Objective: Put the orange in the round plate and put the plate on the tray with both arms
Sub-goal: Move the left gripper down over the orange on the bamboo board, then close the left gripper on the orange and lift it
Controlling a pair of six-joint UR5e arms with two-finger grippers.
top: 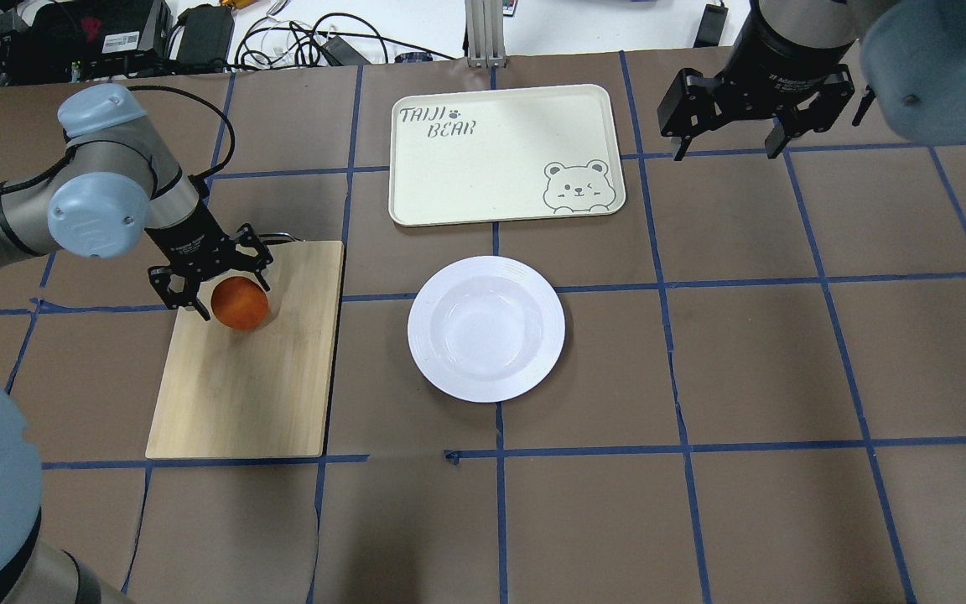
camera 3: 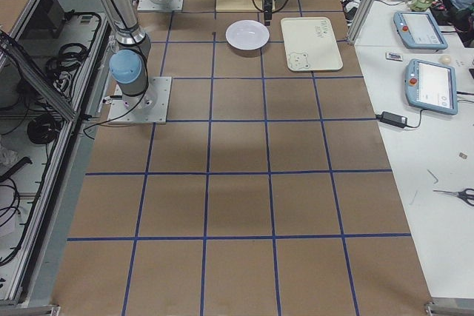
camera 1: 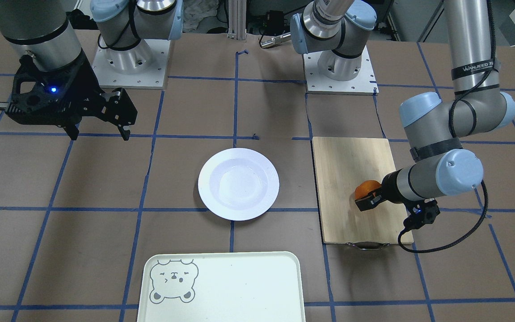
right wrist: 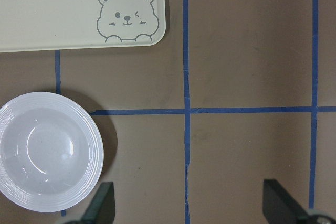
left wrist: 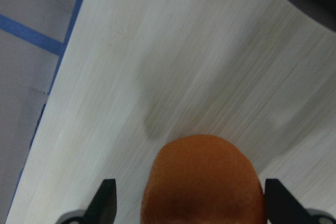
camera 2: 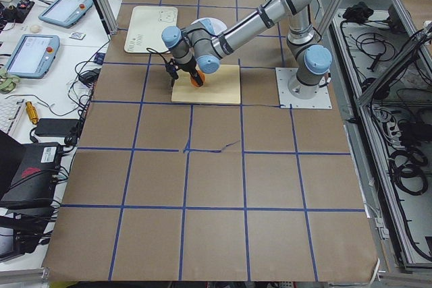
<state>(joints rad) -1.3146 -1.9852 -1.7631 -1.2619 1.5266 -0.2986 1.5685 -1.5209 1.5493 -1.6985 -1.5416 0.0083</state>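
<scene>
The orange (top: pixel 241 303) lies on a bamboo board (top: pixel 248 377) at the table's left. My left gripper (top: pixel 231 300) reaches down around it, open. In the left wrist view the orange (left wrist: pixel 202 179) sits between the two fingertips (left wrist: pixel 107 200), with a gap on one side. The white round plate (top: pixel 546 335) stands bare at the table's middle, a little right of the board. Beyond it lies the pale tray (top: pixel 500 151) with the bear face. My right gripper (top: pixel 726 151) hangs open and holds nothing, above the table just right of the tray.
The bamboo board (camera 1: pixel 347 165) has a metal handle at its far end, towards the operators' side. Both arm bases (camera 1: pixel 130 62) stand on the robot's edge of the table. Blue tape lines grid the brown table top. Cables and tablets lie beyond the far edge.
</scene>
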